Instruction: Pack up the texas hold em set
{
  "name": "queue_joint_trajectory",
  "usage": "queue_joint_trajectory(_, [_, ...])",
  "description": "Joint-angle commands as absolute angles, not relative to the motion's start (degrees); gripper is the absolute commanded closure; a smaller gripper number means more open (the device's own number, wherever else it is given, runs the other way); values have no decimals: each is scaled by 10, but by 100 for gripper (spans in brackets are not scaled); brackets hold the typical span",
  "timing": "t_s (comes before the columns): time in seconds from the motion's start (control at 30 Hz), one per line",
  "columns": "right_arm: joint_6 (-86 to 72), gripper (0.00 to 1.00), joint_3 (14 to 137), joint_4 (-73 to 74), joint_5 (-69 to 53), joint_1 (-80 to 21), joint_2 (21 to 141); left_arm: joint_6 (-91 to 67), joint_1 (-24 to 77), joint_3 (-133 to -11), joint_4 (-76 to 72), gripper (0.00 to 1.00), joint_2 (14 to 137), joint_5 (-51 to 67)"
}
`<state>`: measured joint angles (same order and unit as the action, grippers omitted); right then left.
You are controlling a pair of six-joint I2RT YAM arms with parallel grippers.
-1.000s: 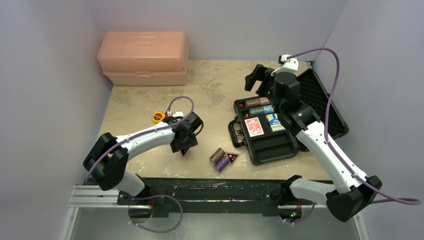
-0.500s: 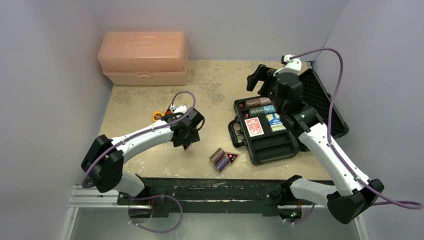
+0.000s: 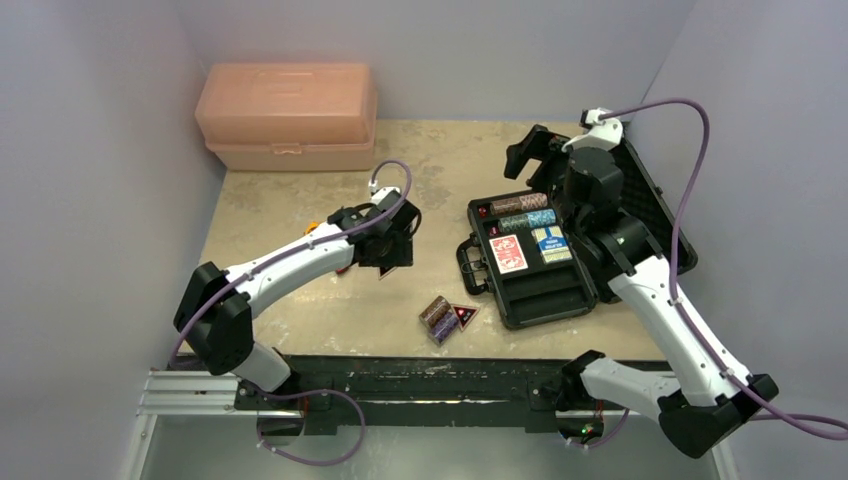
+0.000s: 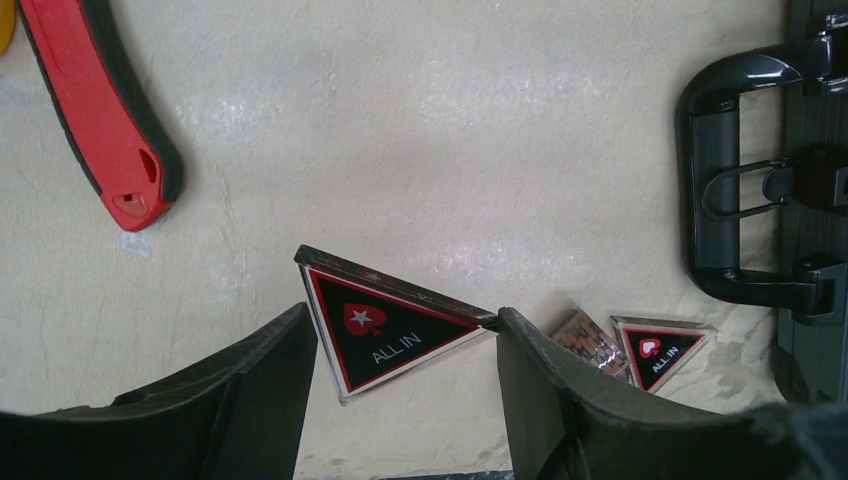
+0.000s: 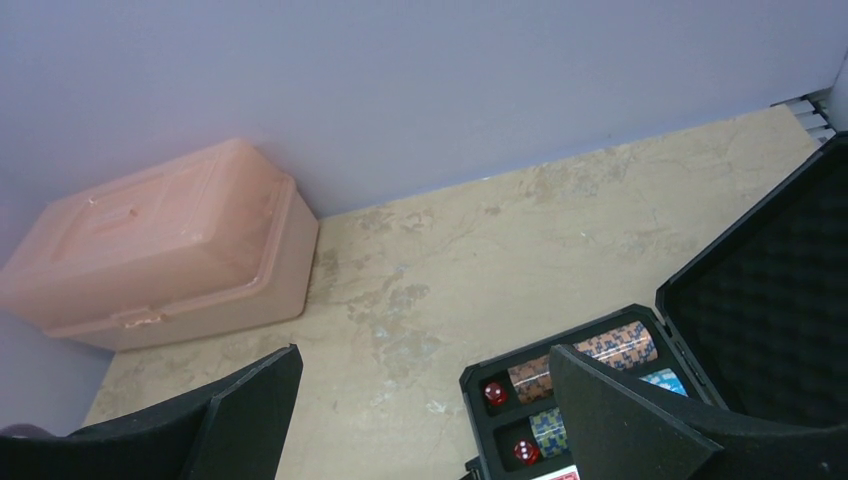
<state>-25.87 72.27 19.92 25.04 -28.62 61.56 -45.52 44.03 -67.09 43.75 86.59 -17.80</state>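
At centre frame the left gripper (image 4: pixel 402 335) pinches a triangular token (image 4: pixel 380 332). Chips (image 3: pixel 520 203), card decks (image 3: pixel 507 253) and dice (image 5: pixel 496 392) already sit in the open case (image 3: pixel 545 290) at right. Two chip stacks (image 3: pixel 437 318) and a second token (image 3: pixel 463 316) wait outside, and the right gripper (image 5: pixel 425 355) hovers spread and empty.

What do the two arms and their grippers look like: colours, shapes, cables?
Both the left arm and the right arm have smooth white links between bulky black joints. A purple cable loops along each, up to a white fitting near the wrist. The left gripper and right gripper each have two broad matte black fingers.
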Motion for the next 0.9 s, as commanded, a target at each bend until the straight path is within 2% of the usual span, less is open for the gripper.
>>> queue_joint_trajectory(0.0, [-254, 1, 750, 200, 276, -289, 597, -370, 443, -717, 426, 100, 885, -164])
queue_joint_trajectory(0.37, [-239, 1, 776, 209, 317, -290, 586, -294, 444, -788, 405, 100, 919, -118])
queue_joint_trajectory(0.87, [-230, 1, 774, 181, 441, -290, 528, -177, 474, -964, 418, 100, 1037, -76])
